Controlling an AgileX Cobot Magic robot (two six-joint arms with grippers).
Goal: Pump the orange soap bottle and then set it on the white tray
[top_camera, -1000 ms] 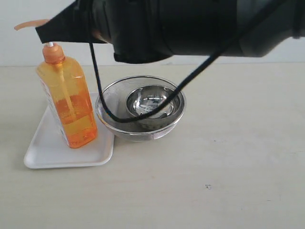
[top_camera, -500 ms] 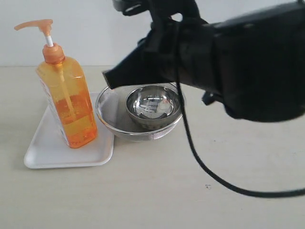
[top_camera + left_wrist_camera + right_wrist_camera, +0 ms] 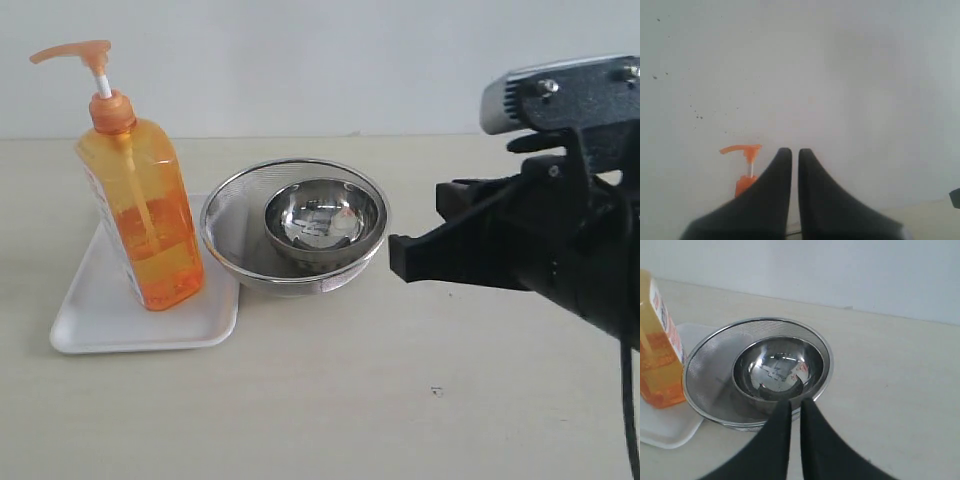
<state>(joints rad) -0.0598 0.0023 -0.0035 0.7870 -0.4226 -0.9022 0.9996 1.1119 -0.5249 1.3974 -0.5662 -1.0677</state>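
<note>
The orange soap bottle (image 3: pixel 145 220) stands upright on the white tray (image 3: pixel 110 330) at the left, its pump head (image 3: pixel 75 50) raised. Nothing touches it. My right gripper (image 3: pixel 393 257) hangs shut and empty at the right, its tips just right of the strainer. The right wrist view shows those shut jaws (image 3: pixel 795 401) in front of the strainer, with the bottle (image 3: pixel 657 360) and tray (image 3: pixel 660 432) off to one side. My left gripper (image 3: pixel 791 151) is shut and empty, facing the wall, with the pump head (image 3: pixel 742 150) beside it. It is out of the exterior view.
A round steel mesh strainer (image 3: pixel 232 215) sits right against the tray, with a shiny steel bowl (image 3: pixel 322 220) inside it. The beige tabletop (image 3: pixel 330 400) stretches out in front and to the right. A white wall stands behind.
The dark arm that covered the top of the exterior view has swung right and down, away from the bottle. The bottle, tray and strainer have not moved.
</note>
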